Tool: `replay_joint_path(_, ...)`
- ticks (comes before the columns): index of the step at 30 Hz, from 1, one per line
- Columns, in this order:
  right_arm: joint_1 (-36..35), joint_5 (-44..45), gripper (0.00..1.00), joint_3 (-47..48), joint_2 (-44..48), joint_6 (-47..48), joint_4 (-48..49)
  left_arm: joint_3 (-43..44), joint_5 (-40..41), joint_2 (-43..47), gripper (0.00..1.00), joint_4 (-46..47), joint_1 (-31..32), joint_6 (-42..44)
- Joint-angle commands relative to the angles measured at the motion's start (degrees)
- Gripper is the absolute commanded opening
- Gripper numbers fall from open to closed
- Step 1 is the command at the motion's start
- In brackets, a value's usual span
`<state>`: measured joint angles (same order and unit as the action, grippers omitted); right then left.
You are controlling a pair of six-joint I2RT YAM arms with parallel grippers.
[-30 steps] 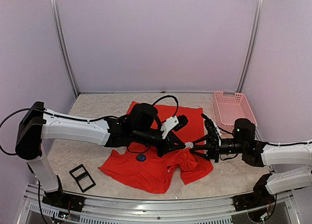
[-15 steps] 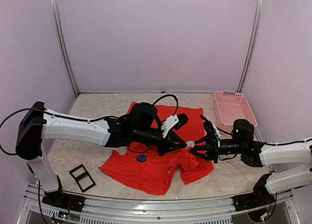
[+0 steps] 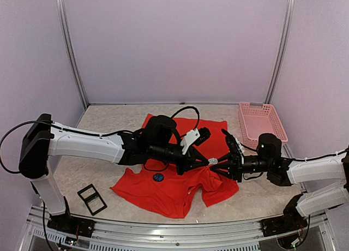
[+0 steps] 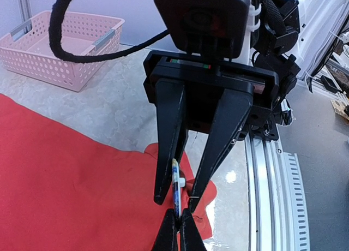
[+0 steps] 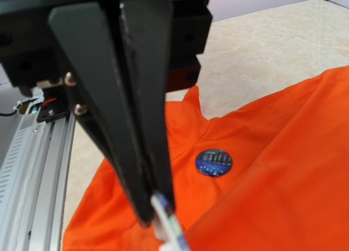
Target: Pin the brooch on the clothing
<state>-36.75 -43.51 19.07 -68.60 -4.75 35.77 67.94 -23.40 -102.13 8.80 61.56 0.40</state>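
The clothing (image 3: 163, 192) is a red T-shirt spread on the table, also seen in the left wrist view (image 4: 65, 174) and the right wrist view (image 5: 283, 169). My left gripper (image 3: 206, 162) (image 4: 178, 221) hovers over the shirt's right side, shut on the lower edge of the brooch (image 4: 175, 188), a thin blue disc seen edge-on. My right gripper (image 3: 218, 166) (image 4: 175, 196) faces it, jaws a little apart on either side of the brooch. One finger touches the pin at its back. In the right wrist view the brooch (image 5: 170, 225) is blurred below the left gripper's black fingers.
A second round blue badge (image 3: 158, 177) (image 5: 214, 162) lies on the shirt's front. A pink basket (image 3: 260, 120) (image 4: 60, 41) stands at the back right. A black rectangular frame (image 3: 91, 199) lies at the front left. The metal rail (image 4: 272, 196) runs along the near edge.
My right gripper has stayed beside the left gripper, and its jaws have narrowed around the brooch. The left arm has stayed still, holding the brooch.
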Motion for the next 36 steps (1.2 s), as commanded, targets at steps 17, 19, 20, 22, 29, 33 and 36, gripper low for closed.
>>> replay_joint_path(17,5.75,-3.66,0.16,5.69,-6.43,-10.1,3.25,2.98,-2.03,-2.76,0.0,-0.02,0.29,1.09)
replay_joint_path(19,6.32,-2.99,0.17,5.87,-6.67,-11.15,3.7,3.15,-2.21,-3.01,0.0,-0.09,0.4,0.94)
replay_joint_path(20,6.49,-2.65,0.17,5.89,-6.72,-11.65,3.89,3.14,-2.29,-3.14,0.0,-0.03,0.35,0.92)
replay_joint_path(22,7.03,-2.23,0.16,6.01,-6.85,-12.6,4.08,3.07,-2.32,-3.22,0.0,-0.02,0.4,0.96)
replay_joint_path(29,8.3,-1.75,0.1,6.38,-7.83,-15.94,4.35,3.19,-2.06,-3.26,0.0,-0.97,0.45,1.4)
replay_joint_path(33,9.02,-0.31,0.04,6.95,-8.32,-17.25,2.73,3.03,-1.9,-3.11,0.0,-1.15,0.61,1.74)
replay_joint_path(36,9.24,-0.68,0.03,7.38,-8.77,-17.42,1.94,3.01,-1.88,-3.13,0.0,-1.24,0.75,1.63)
